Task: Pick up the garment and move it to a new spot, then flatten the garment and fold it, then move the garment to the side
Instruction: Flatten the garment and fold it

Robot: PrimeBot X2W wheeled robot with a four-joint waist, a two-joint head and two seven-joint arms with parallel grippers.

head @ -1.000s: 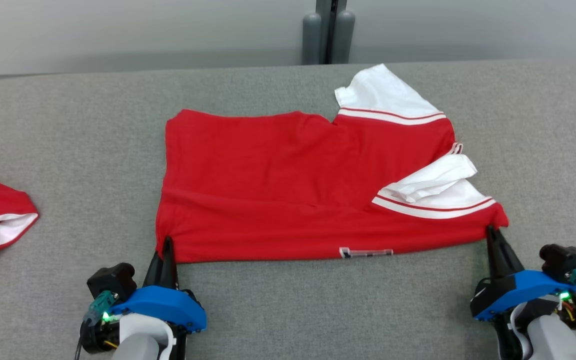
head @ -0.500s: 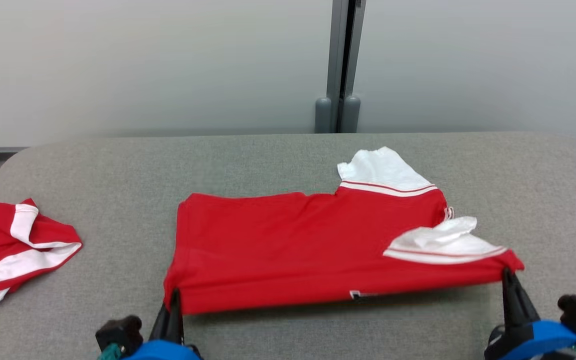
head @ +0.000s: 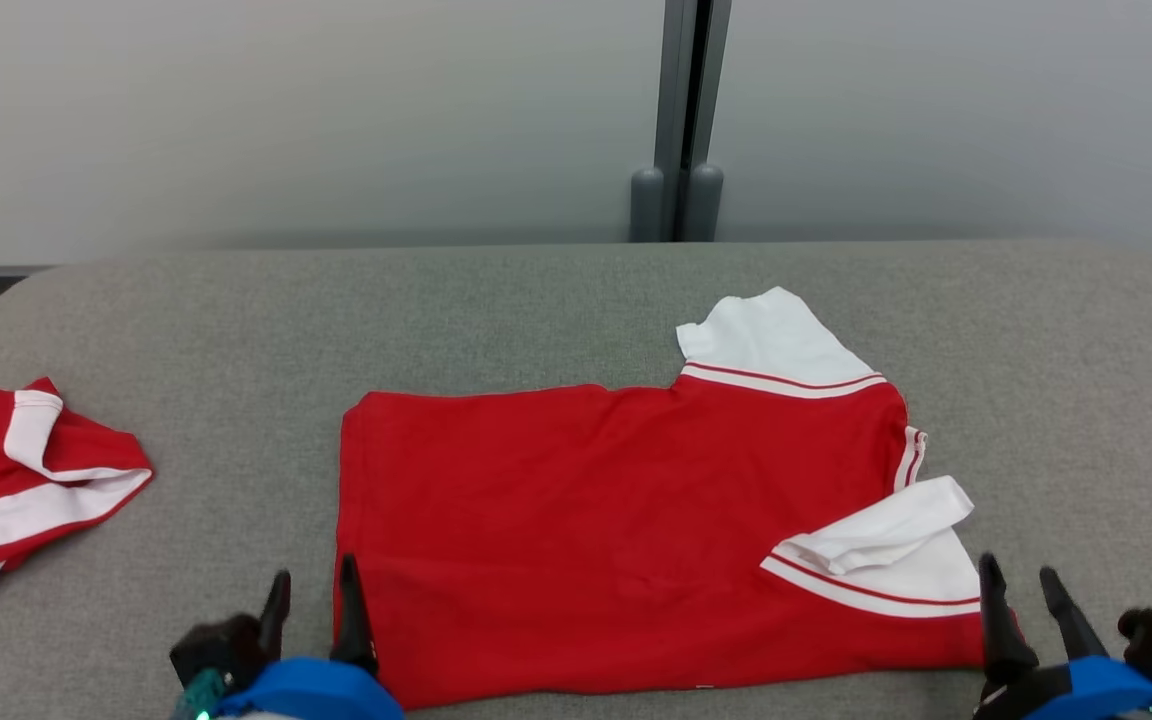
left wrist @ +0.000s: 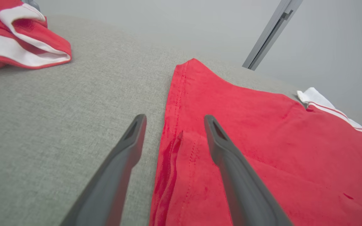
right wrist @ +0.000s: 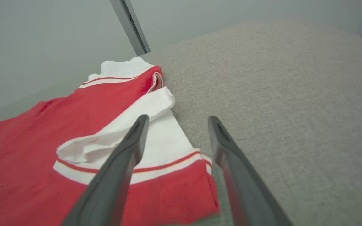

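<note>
Spread flat mid grey table [head: 496,310]: red garment [head: 586,520], white sleeves [head: 776,340] at its right end. At the garment's near-left corner the left gripper [head: 314,585] has jaws wide, one finger either side of the edge, holding nothing; right gripper [head: 1018,585] is the same at the near-right corner, empty. A second red-white garment [head: 16,480] lies well left of it.

Grey fabric-covered desk [head: 556,300] with rounded far corners. Behind it, from 10 to 2 o'clock, a plain pale grey wall [head: 286,120]. At 12 o'clock, a vertical grey post [head: 686,90] with two rounded stubs [head: 647,205] at its base. Lighting even, soft.
</note>
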